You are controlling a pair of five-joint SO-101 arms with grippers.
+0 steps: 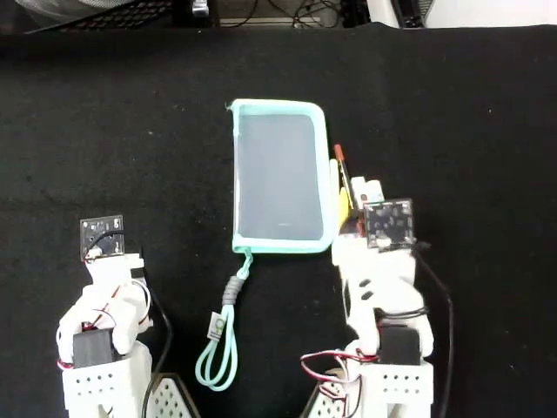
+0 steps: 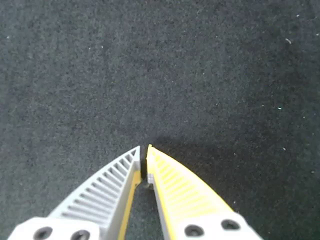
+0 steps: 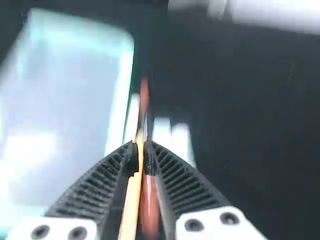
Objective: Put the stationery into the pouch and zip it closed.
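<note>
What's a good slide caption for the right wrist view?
Right gripper shut above a red pen, the teal pouch close alongside.

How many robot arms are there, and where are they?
2. The left arm stands over bare cloth, left of the pouch; the right arm is at the pouch's right edge, gripping nothing.

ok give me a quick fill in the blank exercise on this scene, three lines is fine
1. The right gripper is ____ above a thin reddish pen at the long edge of the mint-edged pouch with a grey panel.
2. The left gripper, closed, holds ____ over the black cloth.
3. The pouch's looped mint cord lies between the two ____.

Missing words: shut; nothing; arms
</note>
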